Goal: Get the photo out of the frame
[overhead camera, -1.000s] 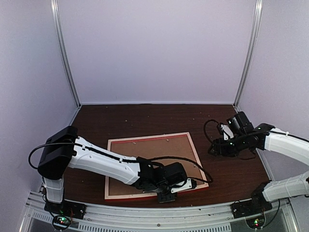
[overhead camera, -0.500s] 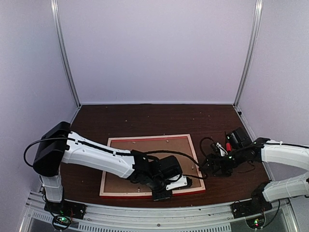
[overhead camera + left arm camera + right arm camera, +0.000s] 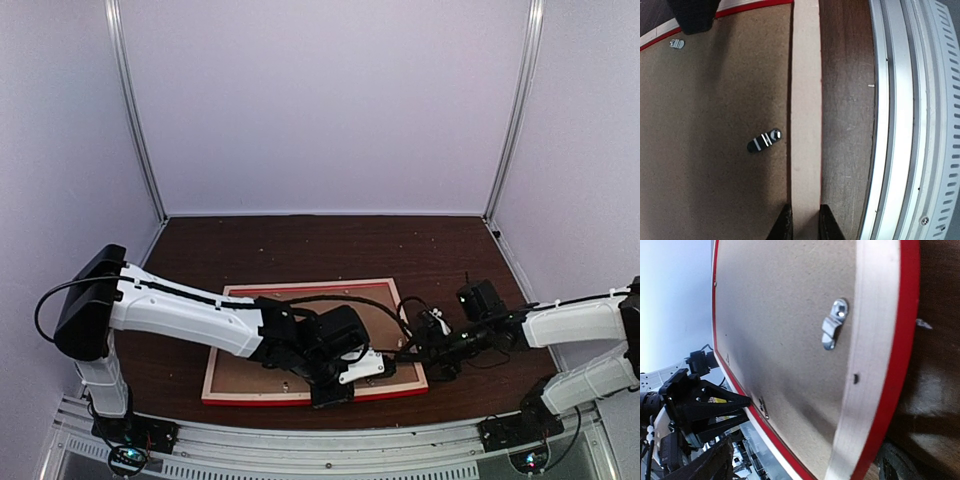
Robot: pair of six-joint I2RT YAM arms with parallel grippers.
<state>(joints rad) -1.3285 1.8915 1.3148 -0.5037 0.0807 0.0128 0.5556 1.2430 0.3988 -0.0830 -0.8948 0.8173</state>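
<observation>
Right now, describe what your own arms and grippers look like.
Both arms are white-shelled tubes with black joints. The left arm has a boxy black housing and a black cable looping alongside; the right arm carries a looped black cable too. Left gripper and right gripper are black. Green lights glow at the bases.

The right gripper (image 3: 424,350), a second ago raised and well off to the right, now sits low at the right edge of the frame (image 3: 310,286). The frame's near left corner now lies further left, and more of its red near side shows. The left arm (image 3: 180,315) leans further left, and the left gripper (image 3: 333,396) has shifted slightly left with the near rim.
</observation>
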